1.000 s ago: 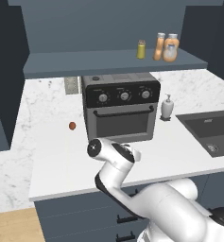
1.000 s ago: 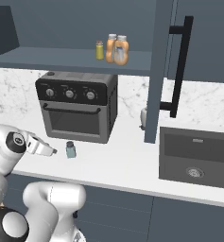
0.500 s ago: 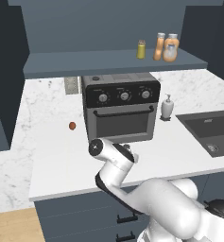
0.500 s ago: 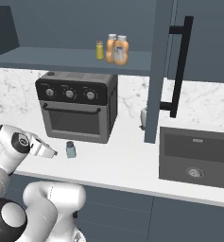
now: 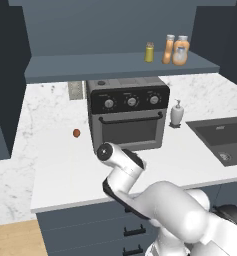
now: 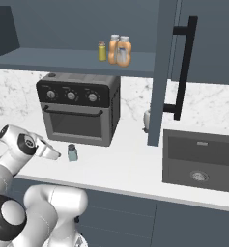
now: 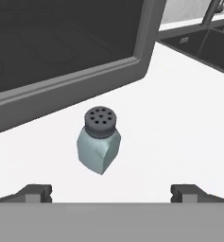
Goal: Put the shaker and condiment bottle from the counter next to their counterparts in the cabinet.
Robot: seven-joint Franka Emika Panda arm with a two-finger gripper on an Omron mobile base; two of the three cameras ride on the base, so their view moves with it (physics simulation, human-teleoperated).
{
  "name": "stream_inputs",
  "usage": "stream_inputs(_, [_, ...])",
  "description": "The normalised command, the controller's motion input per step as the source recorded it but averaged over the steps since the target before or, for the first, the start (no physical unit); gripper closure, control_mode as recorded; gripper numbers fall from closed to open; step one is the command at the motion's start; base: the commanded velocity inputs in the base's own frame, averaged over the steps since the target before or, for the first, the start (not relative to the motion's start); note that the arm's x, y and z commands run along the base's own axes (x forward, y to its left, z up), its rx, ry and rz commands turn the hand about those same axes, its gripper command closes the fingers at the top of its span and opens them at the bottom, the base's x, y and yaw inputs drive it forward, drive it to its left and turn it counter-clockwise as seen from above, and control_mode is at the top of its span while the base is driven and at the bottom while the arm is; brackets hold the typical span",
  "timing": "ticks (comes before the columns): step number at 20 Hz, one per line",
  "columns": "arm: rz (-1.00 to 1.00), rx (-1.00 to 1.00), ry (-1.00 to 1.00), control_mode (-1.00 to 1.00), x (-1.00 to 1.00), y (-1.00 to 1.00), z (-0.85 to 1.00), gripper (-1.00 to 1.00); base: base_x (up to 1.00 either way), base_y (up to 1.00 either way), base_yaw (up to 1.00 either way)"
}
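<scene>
Shaker on the counter, gripper spread above it

Shaker [image 7: 99, 140] stands upright on the counter [image 6: 130, 166], just in front of the black toaster oven [image 6: 80, 108], near its lower right corner as you see it in the right base view. You can see its dark grey cap with small holes from the hand view. The gripper [image 7: 111, 191] hovers over it with the fingertips [image 7: 35, 191] wide apart, one on each side, and they do not touch the jar. Nothing is between them.

In the right base view the gripper [image 6: 49, 152] is just left of the shaker [image 6: 72, 152], close but apart.

On the open shelf of the cabinet [image 5: 90, 67], you find the yellow-green shaker [image 5: 149, 52] and beside it, to the right, two orange bottles [image 5: 175, 49] standing very close together. I cannot tell from these views which of them is the condiment bottle of the task.

A soap dispenser [image 5: 176, 113] stands right of the oven, and the dark sink [image 6: 200, 155] lies further right. A small brown object [image 5: 76, 133] lies on the counter left of the oven.
</scene>
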Motion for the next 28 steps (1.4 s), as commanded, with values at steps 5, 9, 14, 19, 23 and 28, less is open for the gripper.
stream_inputs(5, [0.0,0.0,0.0,-1.0,0.3,0.0,0.0,-1.0,0.0,0.0,0.0])
stream_inputs(9, [0.0,0.01,0.0,-1.0,0.33,-0.01,-0.08,-1.0,0.0,0.0,0.0])
stream_inputs(14, [0.0,0.02,-0.01,-1.0,0.13,-0.02,-0.18,-1.0,0.0,0.0,0.0])
stream_inputs(19, [0.0,0.05,-0.04,-1.0,0.03,-0.2,-0.26,-1.0,0.0,0.0,0.0])
stream_inputs(23, [0.0,0.07,-0.01,-1.0,0.01,-0.16,-0.06,-1.0,0.0,0.0,0.0])
stream_inputs(28, [0.0,0.05,0.0,-1.0,0.02,0.0,0.0,-1.0,0.0,0.0,0.0])
